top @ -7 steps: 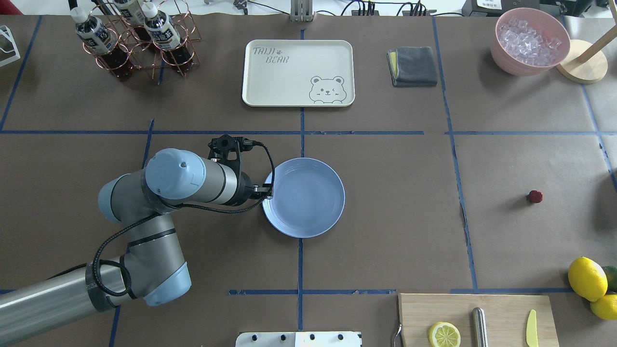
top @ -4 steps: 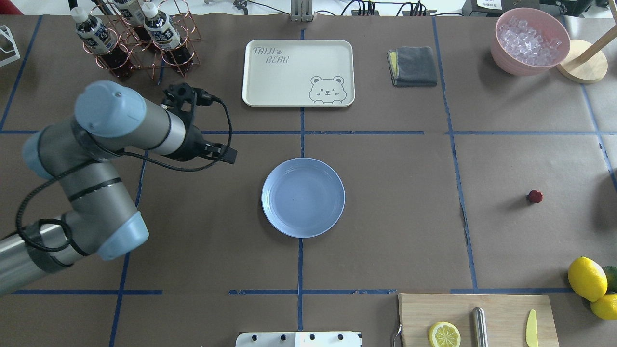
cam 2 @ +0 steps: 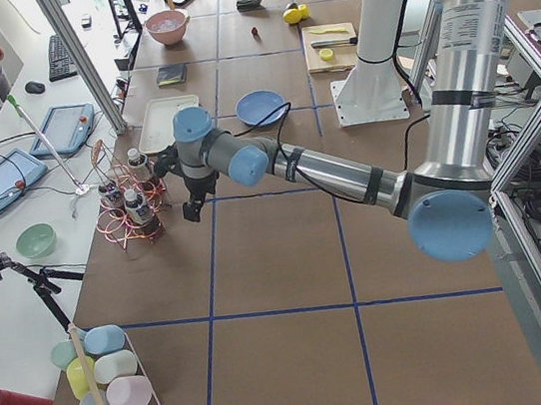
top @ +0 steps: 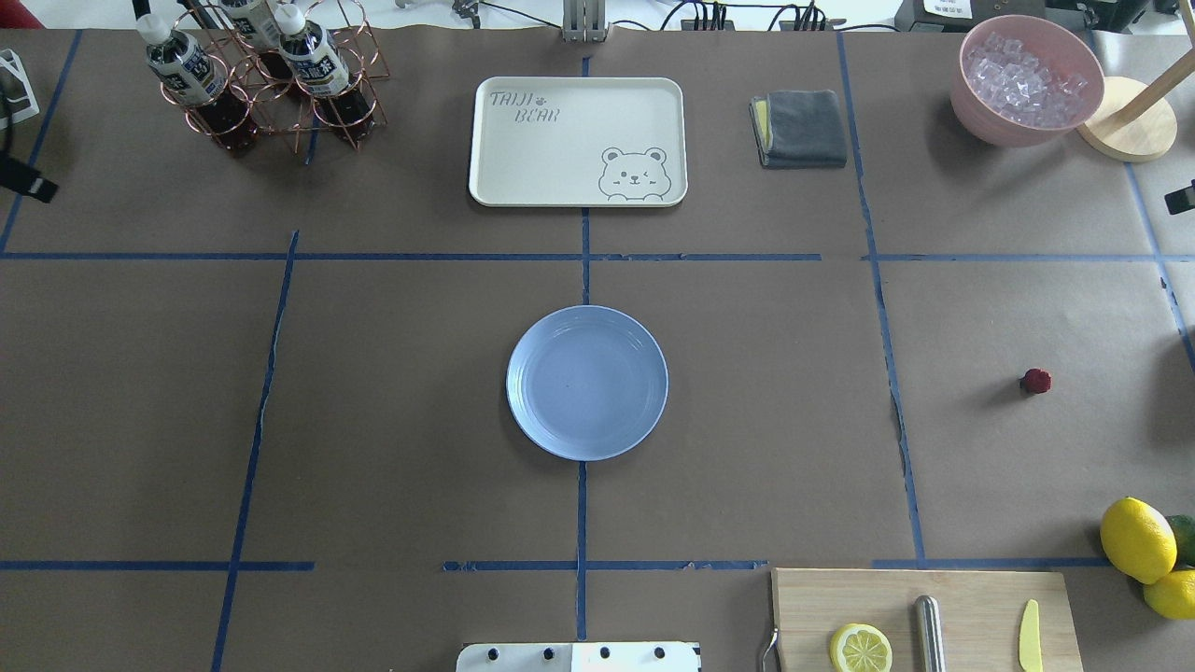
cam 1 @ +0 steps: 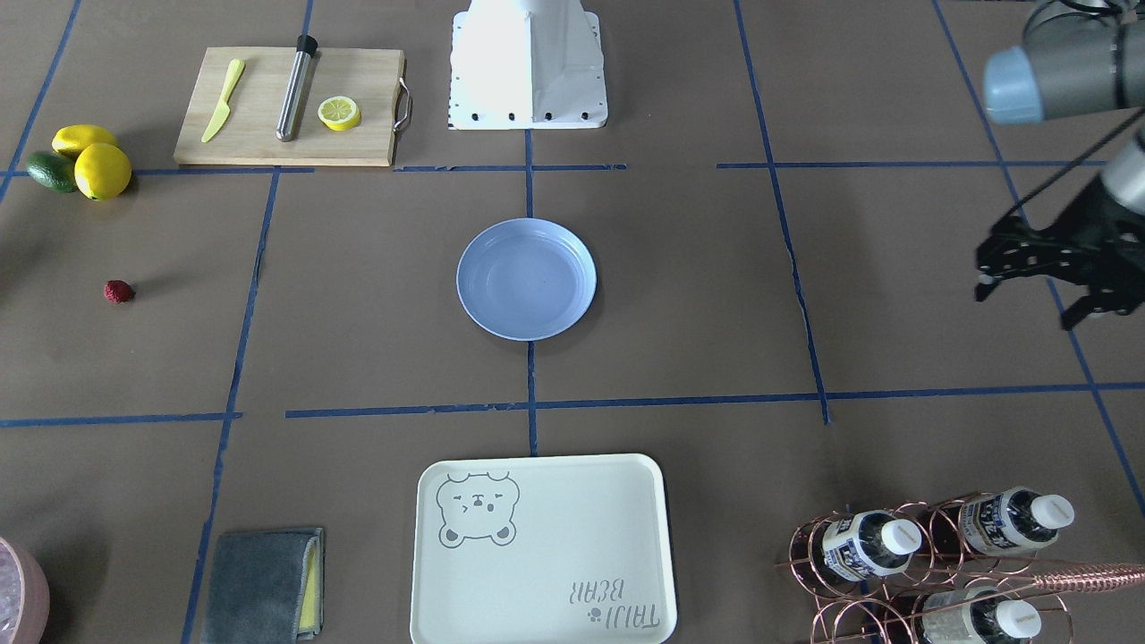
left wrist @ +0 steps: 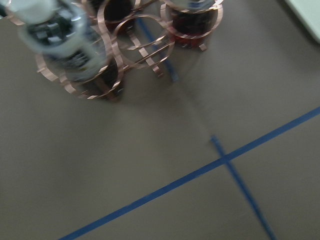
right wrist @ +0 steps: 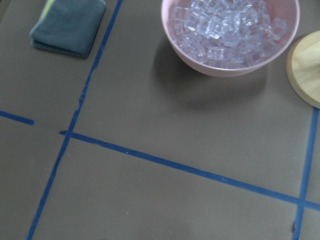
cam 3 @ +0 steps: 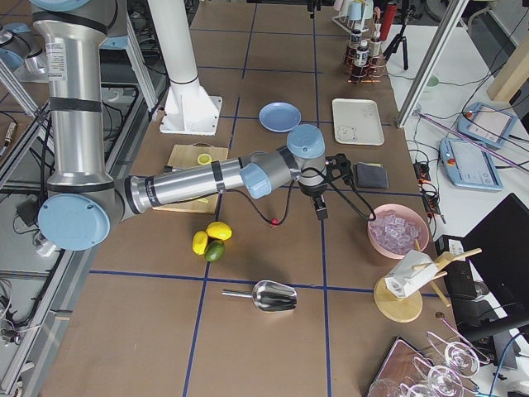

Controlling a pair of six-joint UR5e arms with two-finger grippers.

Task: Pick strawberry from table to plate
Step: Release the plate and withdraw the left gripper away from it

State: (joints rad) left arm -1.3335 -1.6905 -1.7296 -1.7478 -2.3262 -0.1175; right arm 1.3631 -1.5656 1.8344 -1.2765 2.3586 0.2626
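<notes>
The strawberry [top: 1035, 380] is a small dark-red berry lying alone on the brown table [top: 747, 373], far to the right; it also shows as the strawberry [cam 1: 118, 291]. The light-blue plate [top: 586, 383] sits empty at the table's centre. My left gripper [cam 1: 1029, 304] hangs open with nothing in it at the far left side, near the bottle rack [top: 261, 75], far from both. My right gripper [cam 3: 321, 207] hovers beyond the strawberry, towards the ice bowl. Only a black sliver of it [top: 1182, 198] shows overhead, but its jaws stand open.
A cream bear tray [top: 577, 140] and a grey cloth [top: 800, 128] lie at the back, with a pink bowl of ice [top: 1027, 79] at the back right. Lemons [top: 1137, 539] and a cutting board [top: 924, 621] with a lemon half sit at the front right.
My left arm has swung away from the plate's left rim, back and to the far left, almost out of the overhead view. A bit of the right gripper has appeared at the right edge.
</notes>
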